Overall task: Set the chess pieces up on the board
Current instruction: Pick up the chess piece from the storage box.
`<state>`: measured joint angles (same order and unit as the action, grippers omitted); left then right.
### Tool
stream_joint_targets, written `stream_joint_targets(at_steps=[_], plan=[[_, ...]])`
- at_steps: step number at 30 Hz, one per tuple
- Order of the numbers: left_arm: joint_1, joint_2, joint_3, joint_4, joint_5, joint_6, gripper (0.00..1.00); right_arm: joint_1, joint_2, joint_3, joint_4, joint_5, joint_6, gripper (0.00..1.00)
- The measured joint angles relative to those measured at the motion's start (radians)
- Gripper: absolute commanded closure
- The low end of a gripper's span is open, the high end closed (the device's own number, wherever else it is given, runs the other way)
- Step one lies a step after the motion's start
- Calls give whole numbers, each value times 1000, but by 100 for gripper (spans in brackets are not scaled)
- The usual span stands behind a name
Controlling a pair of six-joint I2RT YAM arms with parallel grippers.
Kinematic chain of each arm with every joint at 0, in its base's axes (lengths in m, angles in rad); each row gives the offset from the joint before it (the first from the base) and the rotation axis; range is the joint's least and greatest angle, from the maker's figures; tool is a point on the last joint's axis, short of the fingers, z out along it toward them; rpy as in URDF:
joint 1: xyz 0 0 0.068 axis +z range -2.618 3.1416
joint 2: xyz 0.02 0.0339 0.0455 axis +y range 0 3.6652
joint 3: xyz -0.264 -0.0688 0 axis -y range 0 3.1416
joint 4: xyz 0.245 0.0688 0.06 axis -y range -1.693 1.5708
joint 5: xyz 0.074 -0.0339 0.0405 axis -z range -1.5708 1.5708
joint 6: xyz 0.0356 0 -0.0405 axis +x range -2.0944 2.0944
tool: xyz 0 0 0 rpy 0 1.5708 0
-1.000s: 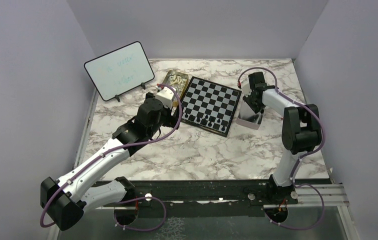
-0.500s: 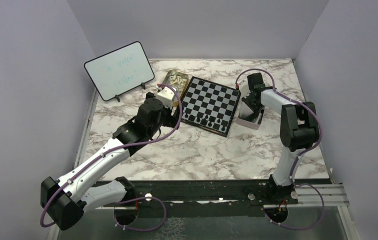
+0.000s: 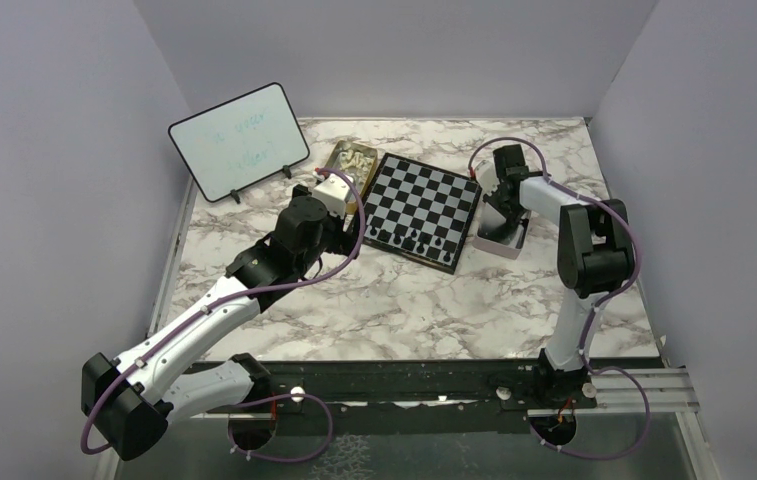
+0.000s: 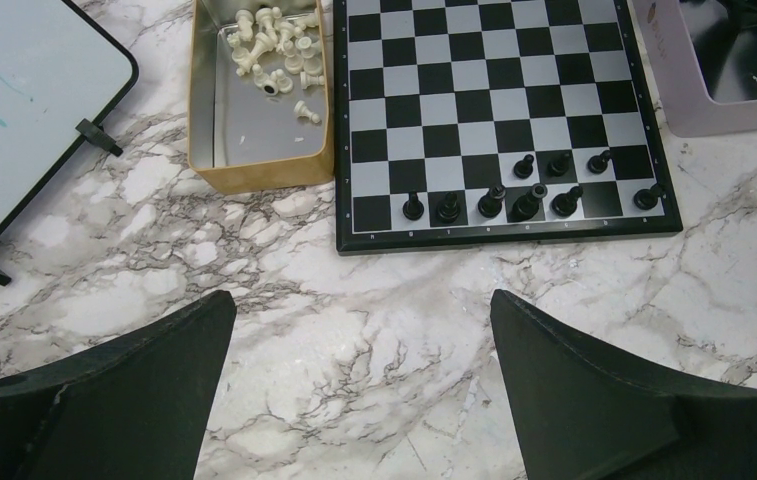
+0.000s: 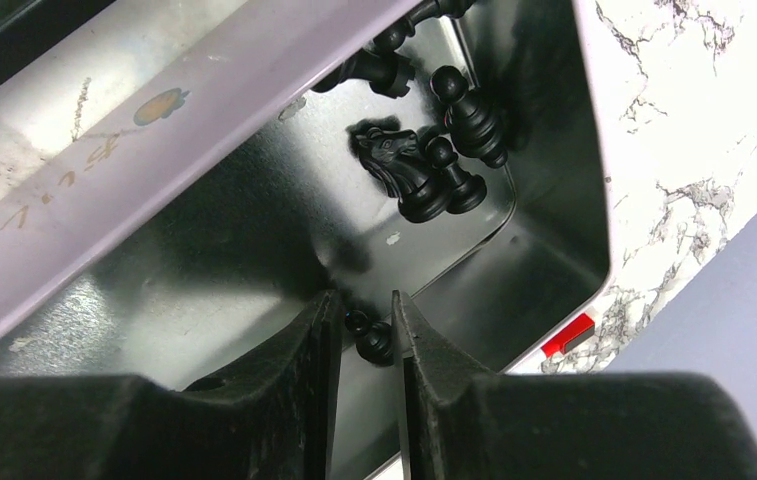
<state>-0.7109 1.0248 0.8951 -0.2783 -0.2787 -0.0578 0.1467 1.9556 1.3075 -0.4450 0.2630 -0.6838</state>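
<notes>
The chessboard (image 3: 424, 205) lies at the back middle, also in the left wrist view (image 4: 494, 110). Several black chess pieces (image 4: 529, 195) stand on its two near rows. Cream-white pieces (image 4: 279, 50) lie in the gold tin (image 4: 259, 175) left of the board. My left gripper (image 4: 362, 310) is open and empty above bare marble just in front of the board. My right gripper (image 5: 366, 320) reaches down into the pale tin (image 3: 499, 245) right of the board, its jaws closing around a black pawn (image 5: 374, 338). A black knight (image 5: 399, 165) and more pawns (image 5: 469, 120) lie in the tin's corner.
A white dry-erase board (image 3: 239, 140) with a black frame stands at the back left, with its feet near the gold tin. Purple walls close in the table on three sides. The pale tin's rim (image 5: 254, 90) runs close beside my right fingers.
My right wrist has shifted slightly left and back over the pale tin. The left arm and the pieces on the board have not moved.
</notes>
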Motion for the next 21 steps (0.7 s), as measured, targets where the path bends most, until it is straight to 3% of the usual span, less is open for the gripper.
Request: stream_joint_targets(at_steps=[21], plan=[[0,0,0,0,-1,3,1,0,10,16,-51,5,-14,78]])
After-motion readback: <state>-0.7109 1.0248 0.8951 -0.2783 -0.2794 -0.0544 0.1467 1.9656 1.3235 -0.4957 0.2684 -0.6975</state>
